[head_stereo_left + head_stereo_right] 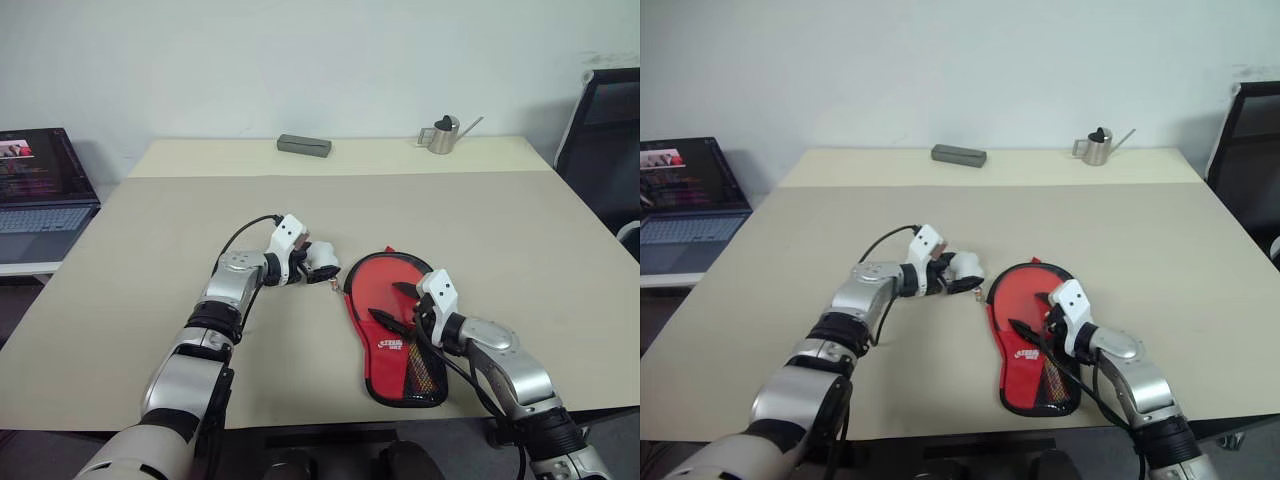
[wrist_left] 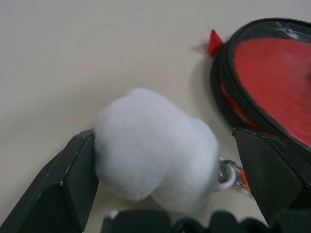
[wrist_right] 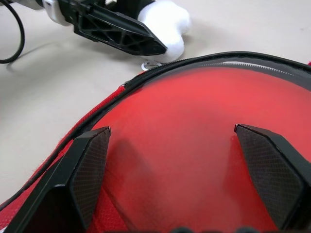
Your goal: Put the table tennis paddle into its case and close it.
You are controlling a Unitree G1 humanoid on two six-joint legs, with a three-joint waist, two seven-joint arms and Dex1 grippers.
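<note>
Nearly done: red case (image 1: 392, 325) flat near the tabletop's front edge, zip almost shut, white fluffy charm (image 2: 155, 148) between the left gripper's (image 1: 322, 262) spread fingers, right gripper (image 1: 408, 306) spread wide over the case, empty.

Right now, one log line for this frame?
left gripper: open around fluffy charm | right gripper: open over case | case: flat on table, paddle not visible

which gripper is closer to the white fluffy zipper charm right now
Left. The left gripper has its open fingers on either side of the white fluffy charm, beside the case. The right gripper is open over the case's red face, farther from the charm.
</note>
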